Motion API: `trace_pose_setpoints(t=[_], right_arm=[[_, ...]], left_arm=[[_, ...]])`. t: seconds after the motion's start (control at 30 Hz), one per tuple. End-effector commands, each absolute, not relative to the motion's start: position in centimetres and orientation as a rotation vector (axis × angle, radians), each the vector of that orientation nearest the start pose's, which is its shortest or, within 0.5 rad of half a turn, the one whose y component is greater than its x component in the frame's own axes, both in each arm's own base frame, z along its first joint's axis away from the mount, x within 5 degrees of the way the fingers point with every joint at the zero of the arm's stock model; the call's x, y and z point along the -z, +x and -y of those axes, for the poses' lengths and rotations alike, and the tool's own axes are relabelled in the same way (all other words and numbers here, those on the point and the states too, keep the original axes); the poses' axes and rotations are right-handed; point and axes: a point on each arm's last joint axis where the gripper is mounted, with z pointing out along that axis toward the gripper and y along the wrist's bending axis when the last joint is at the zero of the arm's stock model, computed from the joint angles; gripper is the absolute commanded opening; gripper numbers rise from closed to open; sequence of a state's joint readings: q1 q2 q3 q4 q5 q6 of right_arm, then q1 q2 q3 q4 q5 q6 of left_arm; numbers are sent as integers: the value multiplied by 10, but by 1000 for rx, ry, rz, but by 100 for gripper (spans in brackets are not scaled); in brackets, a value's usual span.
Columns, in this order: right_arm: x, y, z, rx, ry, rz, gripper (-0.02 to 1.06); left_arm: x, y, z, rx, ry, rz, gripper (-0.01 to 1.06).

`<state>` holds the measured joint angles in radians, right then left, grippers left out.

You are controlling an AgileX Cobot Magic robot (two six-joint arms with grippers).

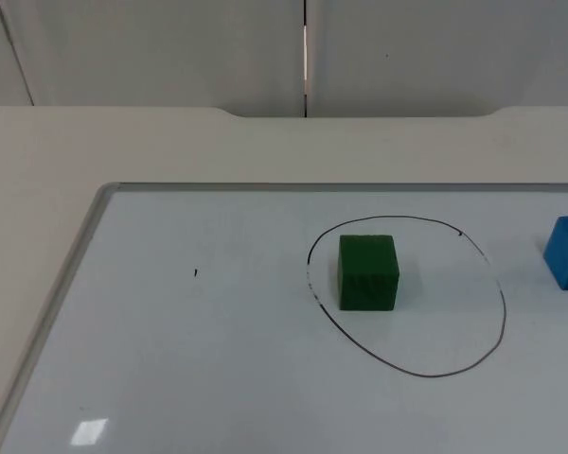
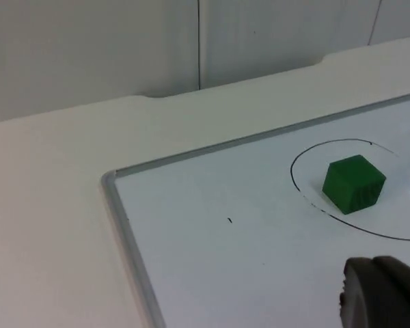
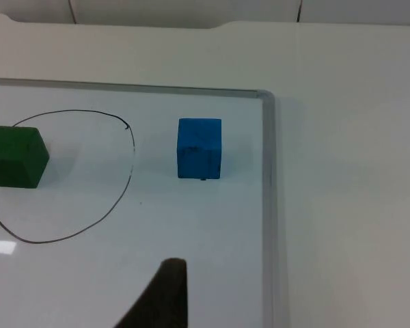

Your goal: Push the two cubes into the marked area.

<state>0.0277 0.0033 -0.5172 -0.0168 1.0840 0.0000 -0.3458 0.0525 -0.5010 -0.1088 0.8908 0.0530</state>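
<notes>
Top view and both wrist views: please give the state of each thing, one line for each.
green cube: upright, inside the drawn outline, near its left edge.
blue cube: upright, outside the outline, between it and the whiteboard's right frame.
drawn outline: holds one cube.
whiteboard: lies flat on the table.

So there's a whiteboard (image 1: 218, 378) with a thin metal frame lying flat on the cream surface (image 1: 38, 189). Its rounded corner sits toward the left in the top view, and a tiny black speck (image 1: 195, 273) marks the board's open left part. A small bright glare patch (image 1: 89, 431) shows near the front edge. At the back stands a grey wall (image 1: 151, 47) with a narrow vertical seam (image 1: 306, 57) between its panels, light coming through it.
</notes>
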Motion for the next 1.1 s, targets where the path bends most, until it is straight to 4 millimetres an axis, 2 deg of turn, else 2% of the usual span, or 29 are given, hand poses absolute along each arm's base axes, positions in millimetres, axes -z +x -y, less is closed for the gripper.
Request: trace_pose_setpoints(t=[0.0, 0.2, 0.3, 1.07], right_arm=[[-280, -7, 2, 20, -33, -2047, 105], [-280, -7, 2, 20, -33, -2047, 105], [-280, -7, 2, 20, -33, -2047, 105], [-280, -7, 2, 17, -33, -2047, 105]], left_arm=[[-291, 0, 7, 312, 368, -1888, 0], [-289, -10, -3, 203, 390, -1976, 0], [-279, -10, -3, 193, 405, -2048, 0], [-275, -5, 0, 212, 402, -2030, 0]])
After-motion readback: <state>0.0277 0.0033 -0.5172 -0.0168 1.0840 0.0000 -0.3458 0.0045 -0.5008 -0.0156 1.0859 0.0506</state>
